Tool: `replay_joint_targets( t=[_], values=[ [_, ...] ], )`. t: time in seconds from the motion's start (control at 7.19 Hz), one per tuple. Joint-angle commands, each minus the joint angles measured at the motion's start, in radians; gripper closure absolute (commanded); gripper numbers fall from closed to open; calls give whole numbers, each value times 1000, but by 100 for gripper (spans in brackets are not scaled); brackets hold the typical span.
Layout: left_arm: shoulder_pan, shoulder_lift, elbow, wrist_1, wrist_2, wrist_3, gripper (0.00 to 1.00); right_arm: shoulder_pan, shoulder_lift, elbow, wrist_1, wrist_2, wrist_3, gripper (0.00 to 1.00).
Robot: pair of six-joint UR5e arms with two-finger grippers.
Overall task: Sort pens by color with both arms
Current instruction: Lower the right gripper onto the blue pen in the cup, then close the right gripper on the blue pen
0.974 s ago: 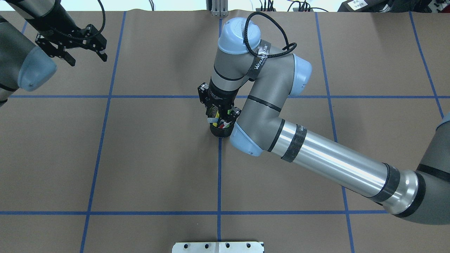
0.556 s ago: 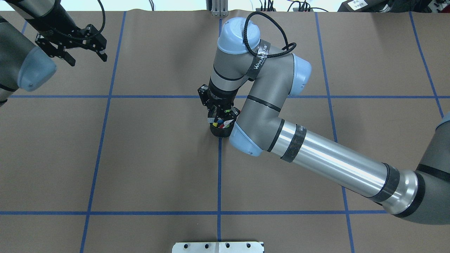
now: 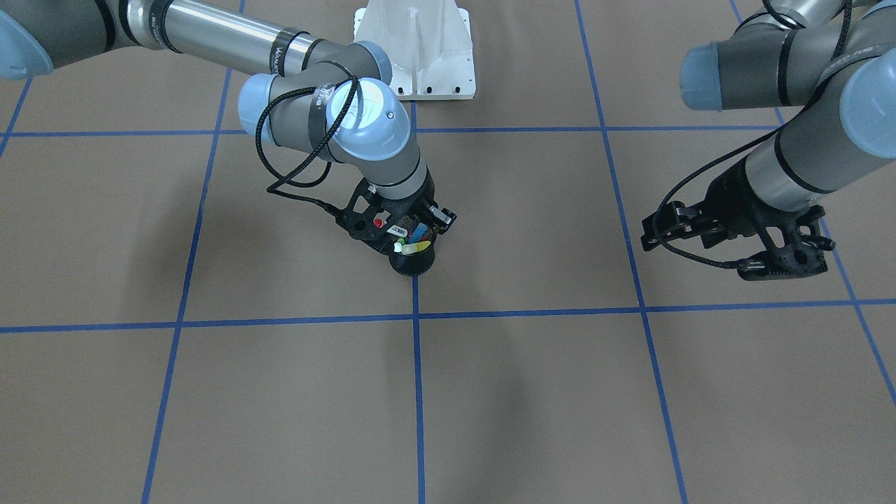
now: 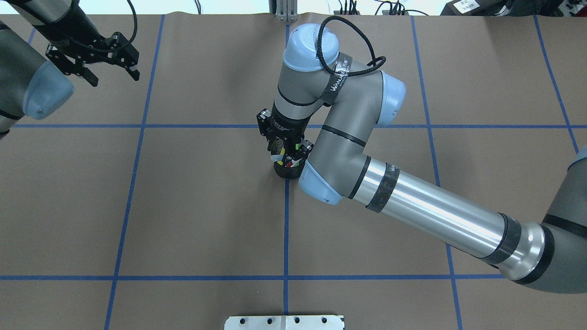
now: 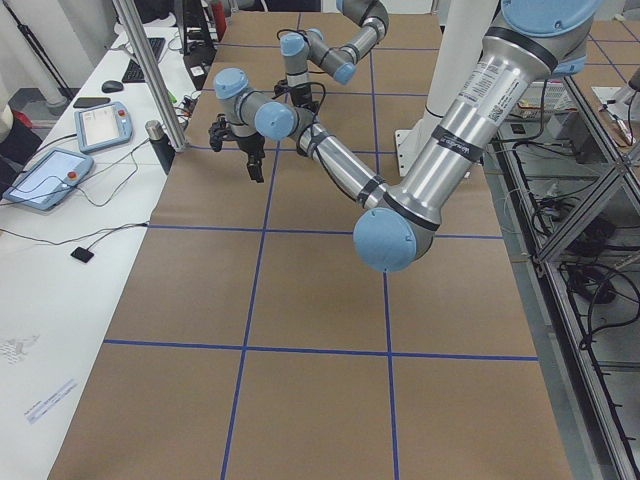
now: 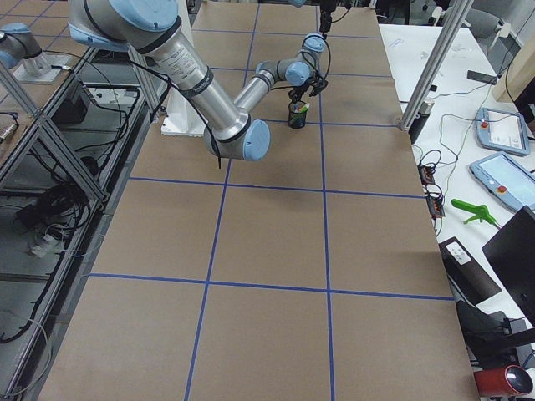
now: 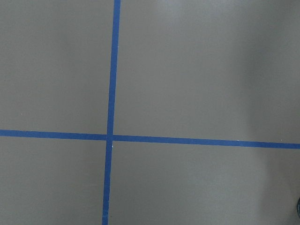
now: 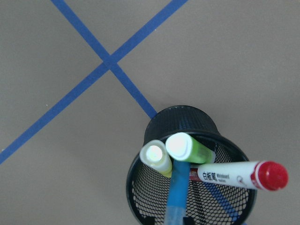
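Note:
A black mesh cup (image 8: 183, 122) stands at the table's centre, on a blue tape line. Four pens stick out of it: a yellow one (image 8: 157, 158), a green one (image 8: 185, 146), a blue one (image 8: 177, 197) and a white one with a red cap (image 8: 229, 174). My right gripper (image 4: 286, 156) (image 3: 409, 238) points down right above the cup (image 4: 286, 173), among the pen tops. Its fingers are slightly open. My left gripper (image 4: 114, 78) (image 3: 787, 262) hangs open and empty over the far left of the table.
The brown table cover carries a blue tape grid (image 7: 111, 137). The white pedestal base (image 3: 413, 56) sits at the robot's edge. A white bench with tablets (image 5: 50, 175) and an aluminium post (image 5: 150, 90) runs along the far side.
The right wrist has stayed in place above the cup. The left arm has not moved.

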Motion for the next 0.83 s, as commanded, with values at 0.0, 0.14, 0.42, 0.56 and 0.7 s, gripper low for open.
replay_joint_targets(
  t=[0.0,0.14,0.42,0.56,0.7],
  values=[
    [0,1,0,0,0,0,0,0,0,0,0,4,0,52],
    [-2,1,0,0,0,0,0,-5,0,2,2,7,0,54],
    [-2,1,-2,0,0,0,0,-6,-5,2,2,9,-2,62],
    [-2,1,-2,0,0,0,0,-9,-6,2,3,9,-2,62],
    [0,1,-2,0,0,0,0,-9,-6,2,3,9,-3,62]
  ],
)
